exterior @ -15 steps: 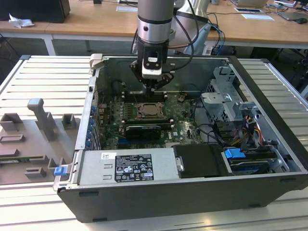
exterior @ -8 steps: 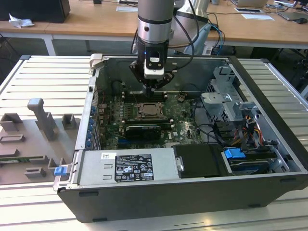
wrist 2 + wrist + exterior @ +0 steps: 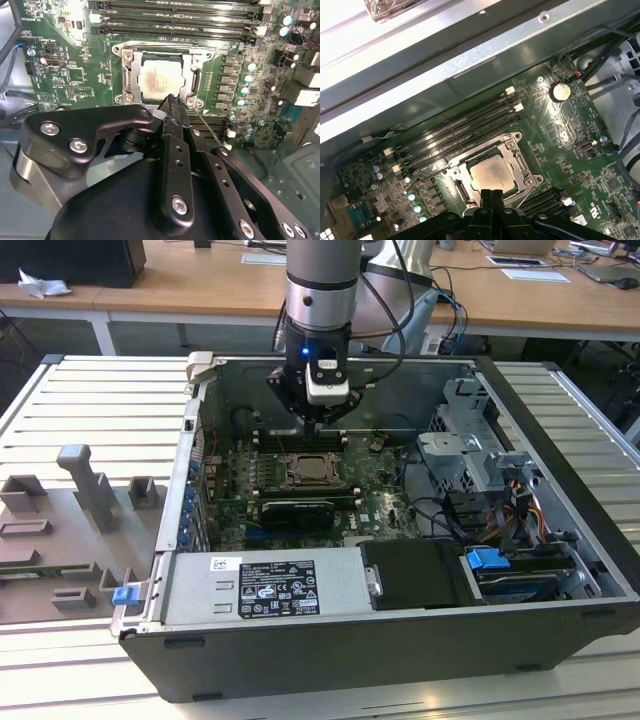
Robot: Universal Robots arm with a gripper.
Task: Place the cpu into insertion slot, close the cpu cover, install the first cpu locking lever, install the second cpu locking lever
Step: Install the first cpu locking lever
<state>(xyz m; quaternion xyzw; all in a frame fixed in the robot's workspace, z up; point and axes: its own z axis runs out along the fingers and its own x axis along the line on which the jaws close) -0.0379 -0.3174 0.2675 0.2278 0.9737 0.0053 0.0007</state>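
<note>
Hovering closed hand (image 3: 492,193) at cpu (image 3: 492,174), cpu cover (image 3: 129,80) down, white printed label (image 3: 275,588)

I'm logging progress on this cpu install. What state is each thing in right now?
Thin square silvery metal cpu cover: down flat, closed.
Small flat square cpu with pale metal top: seated under that cover, top showing through its cut-out.
Black tool: fingers shut, tip at the cover's edge.
Dark metal computer case: lying flat, open on top.

In both wrist views the pincer (image 3: 173,101) hides one edge of the cpu cover (image 3: 129,75); a thin lever (image 3: 207,126) vanishes beneath the pincer.
</note>
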